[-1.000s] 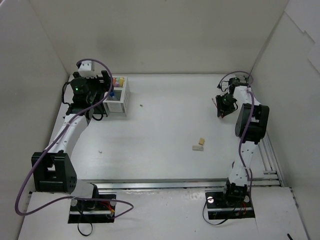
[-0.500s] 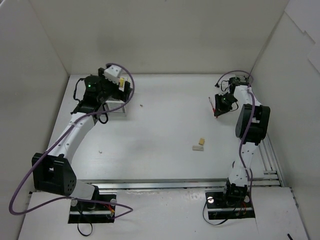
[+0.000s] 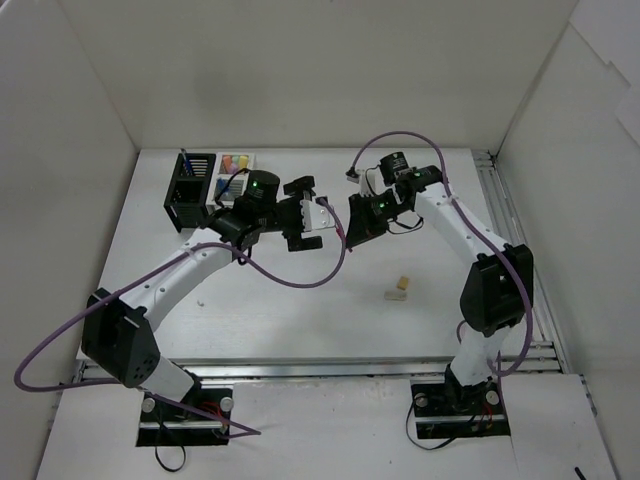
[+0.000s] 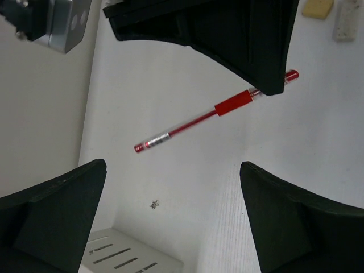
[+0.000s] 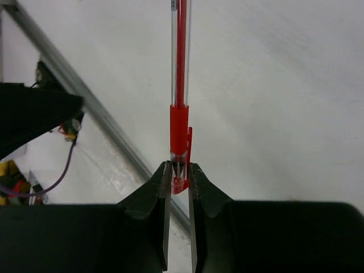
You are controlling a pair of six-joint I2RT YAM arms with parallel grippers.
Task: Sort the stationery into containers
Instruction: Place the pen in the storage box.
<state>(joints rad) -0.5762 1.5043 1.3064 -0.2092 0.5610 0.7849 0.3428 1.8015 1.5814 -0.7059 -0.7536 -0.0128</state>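
Note:
My right gripper (image 5: pixel 179 170) is shut on the capped end of a thin red pen (image 5: pixel 181 85), and the pen sticks straight out from its tips above the table. In the top view this right gripper (image 3: pixel 353 228) hangs over the middle of the table, facing my left gripper (image 3: pixel 308 216). The left gripper (image 4: pixel 173 166) is open with nothing between its fingers, and the red pen (image 4: pixel 210 111) hangs in front of it. The black container (image 3: pixel 190 187) and white container (image 3: pixel 236 172) stand at the back left with coloured highlighters (image 3: pixel 235 161) in the white one.
Two small beige erasers (image 3: pixel 403 283) (image 3: pixel 396 295) lie on the table right of centre, near side; the same erasers (image 4: pixel 318 7) show at the top right of the left wrist view. White walls close the table on three sides. A metal rail (image 3: pixel 520 300) runs along the right edge.
The right gripper shut on the red pen at the far right and carried it left to the table's middle. The left arm swung from over the containers rightward to face it, uncovering the black container.

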